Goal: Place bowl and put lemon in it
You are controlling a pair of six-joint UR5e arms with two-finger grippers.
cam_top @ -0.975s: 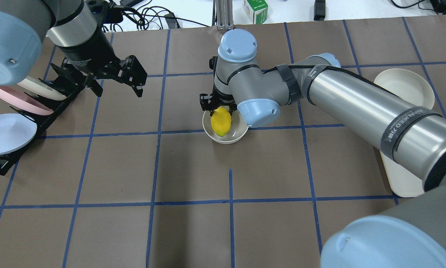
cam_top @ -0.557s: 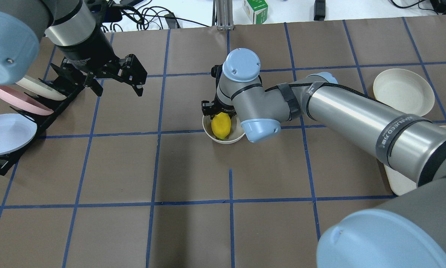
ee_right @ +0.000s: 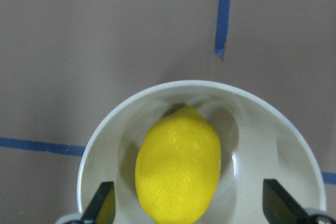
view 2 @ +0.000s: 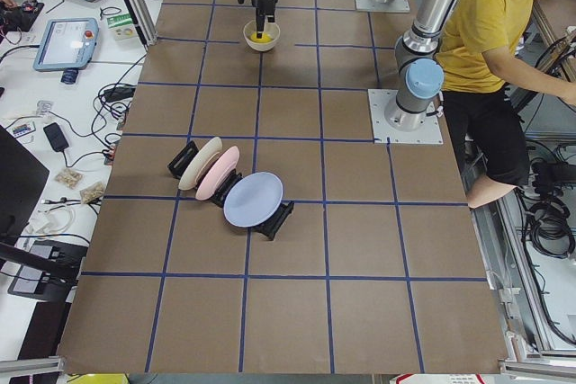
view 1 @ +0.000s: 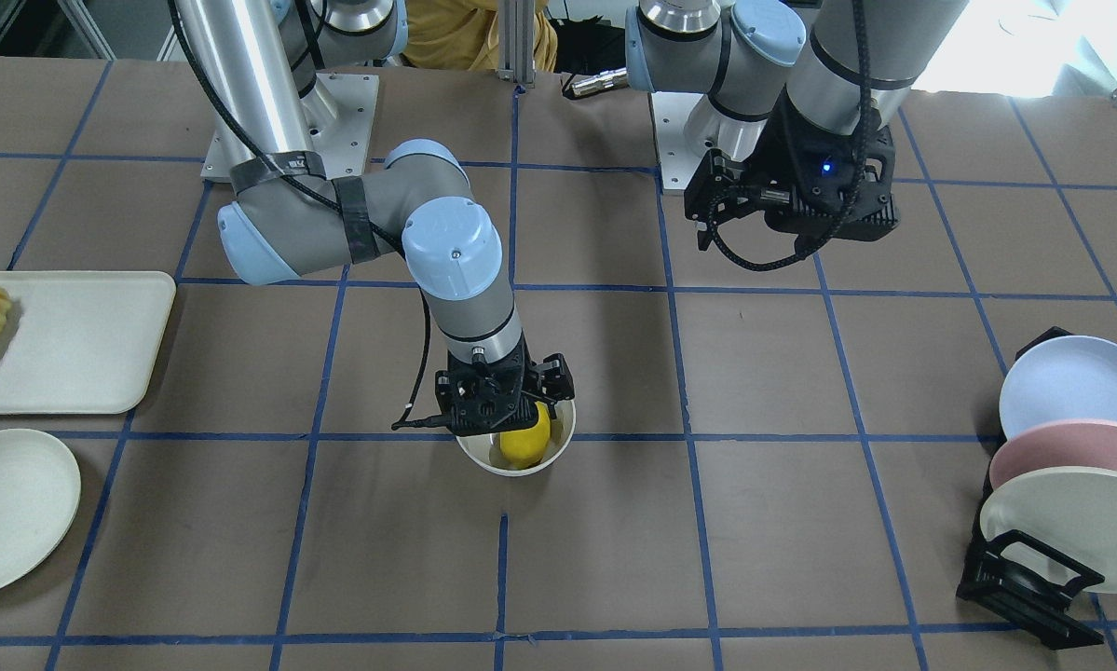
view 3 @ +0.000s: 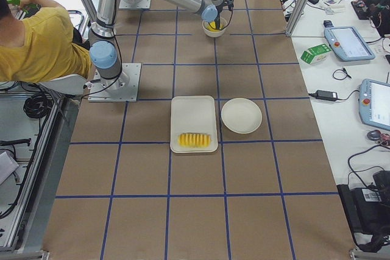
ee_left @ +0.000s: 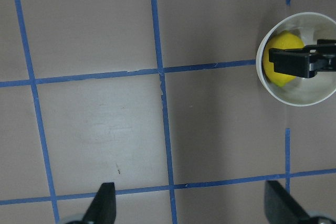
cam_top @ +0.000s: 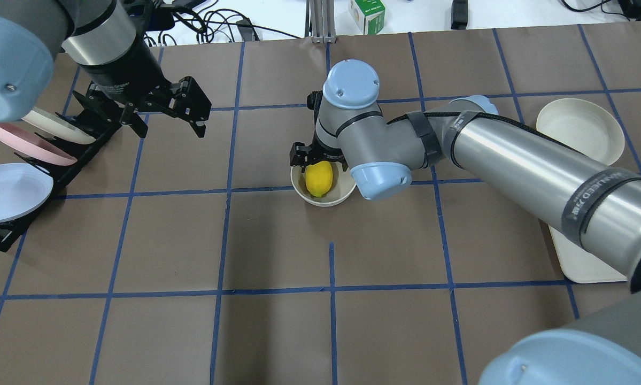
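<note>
Right gripper [ee_right: 191, 202]: jaws spread wide, gripping nothing. The lemon [ee_right: 178, 163] lies between and below them, clear of both fingertips. It rests in the bowl [ee_right: 283, 156], which stands upright on the table [cam_top: 277, 246] directly beneath the jaws. Left gripper [cam_top: 170, 128]: jaws likewise apart and empty, hovering above the table, with the bowl well off to one side of them.
</note>
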